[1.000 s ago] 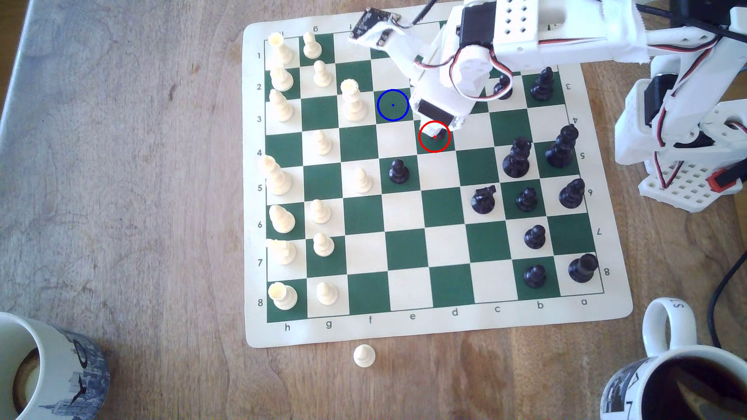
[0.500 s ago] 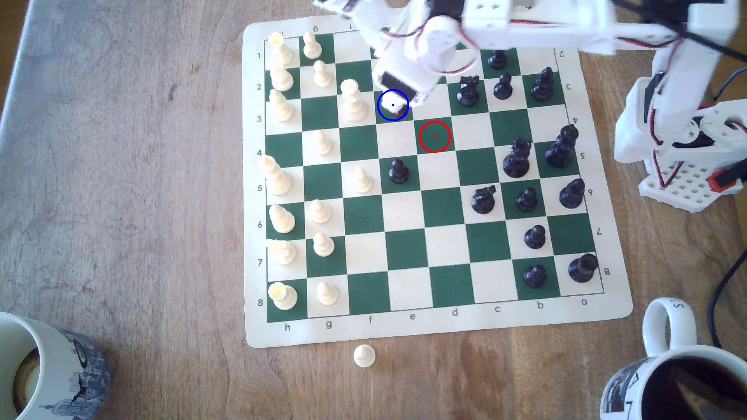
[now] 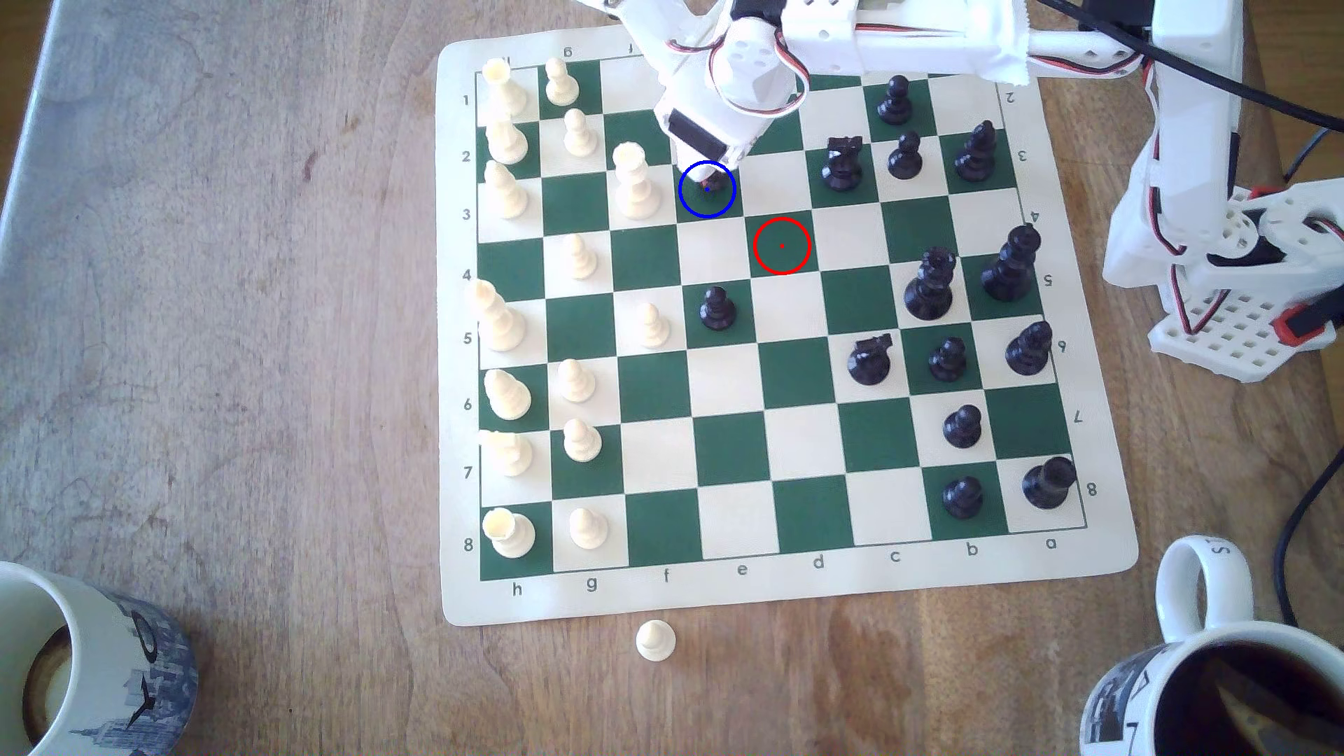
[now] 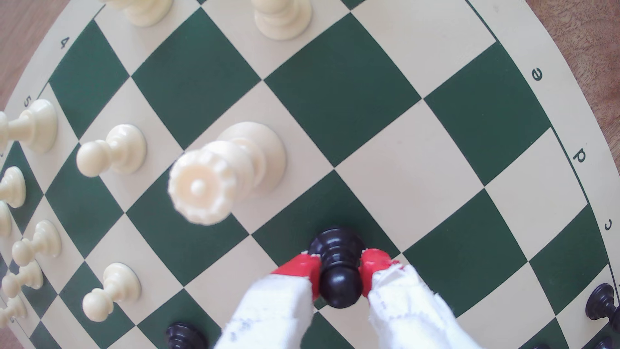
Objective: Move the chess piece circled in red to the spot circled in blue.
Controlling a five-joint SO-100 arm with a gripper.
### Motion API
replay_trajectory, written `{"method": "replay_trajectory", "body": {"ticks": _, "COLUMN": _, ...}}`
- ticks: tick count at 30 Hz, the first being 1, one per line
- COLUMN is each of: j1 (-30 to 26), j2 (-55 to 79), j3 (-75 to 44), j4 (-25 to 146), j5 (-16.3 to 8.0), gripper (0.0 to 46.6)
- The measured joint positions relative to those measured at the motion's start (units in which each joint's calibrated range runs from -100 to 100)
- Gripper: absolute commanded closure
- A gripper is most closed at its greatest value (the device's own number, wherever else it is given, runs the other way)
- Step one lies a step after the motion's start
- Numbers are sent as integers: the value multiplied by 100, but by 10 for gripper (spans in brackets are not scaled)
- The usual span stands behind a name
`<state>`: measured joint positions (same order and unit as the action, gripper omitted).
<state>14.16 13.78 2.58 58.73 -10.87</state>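
Clamped on the chess piece [image 4: 339, 268] is how I see the jaws in the wrist view: the two red fingertips [image 4: 303, 268] press the black pawn from both sides, at its collar and just under the ball head. The gripper [image 3: 704, 163] hangs over the far middle of the board, and in the exterior view the pawn [image 3: 709, 183] shows as a dark shape inside the blue ring.

From large to small, I see first the wooden table [image 3: 254, 363], and on it the chess mat [image 3: 800, 589] with green and cream squares. The white arm [image 3: 909, 29] comes in from the exterior view's right and reaches along the far edge of the mat. Two mugs stand at the near corners (one at each side), the left mug [image 3: 116, 654] pale inside and the right mug [image 3: 1193, 581] holding a dark drink.

The spot [image 3: 691, 207] is a green square on row 3, just to the right of the cream queen [image 3: 633, 182] in the exterior view. The pawn's base stands on this same green square in the wrist view, but I cannot tell if it touches the mat fully. The red ring [image 3: 782, 246] marks a bare green square one step nearer and to the right. Another black pawn [image 3: 716, 309] stands nearer, on row 5. One cream pawn [image 3: 654, 640] sits off the mat on the near side.
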Motion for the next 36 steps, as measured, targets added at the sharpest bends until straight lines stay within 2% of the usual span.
{"method": "replay_trajectory", "body": {"ticks": 16, "j1": -74, "j2": 151, "j3": 0, "j4": -120, "j5": 0, "gripper": 464}}
{"method": "replay_trajectory", "body": {"ticks": 17, "j1": -74, "j2": 151, "j3": 0, "j4": -135, "j5": 0, "gripper": 457}}
{"method": "replay_trajectory", "body": {"ticks": 21, "j1": -74, "j2": 151, "j3": 0, "j4": -135, "j5": 0, "gripper": 361}}
{"method": "replay_trajectory", "body": {"ticks": 25, "j1": -74, "j2": 151, "j3": 0, "j4": -151, "j5": 0, "gripper": 326}}
{"method": "replay_trajectory", "body": {"ticks": 27, "j1": -74, "j2": 151, "j3": 0, "j4": -151, "j5": 0, "gripper": 292}}
{"method": "replay_trajectory", "body": {"ticks": 31, "j1": -74, "j2": 151, "j3": 0, "j4": -151, "j5": -5, "gripper": 271}}
{"method": "replay_trajectory", "body": {"ticks": 36, "j1": -74, "j2": 151, "j3": 0, "j4": -72, "j5": -5, "gripper": 270}}
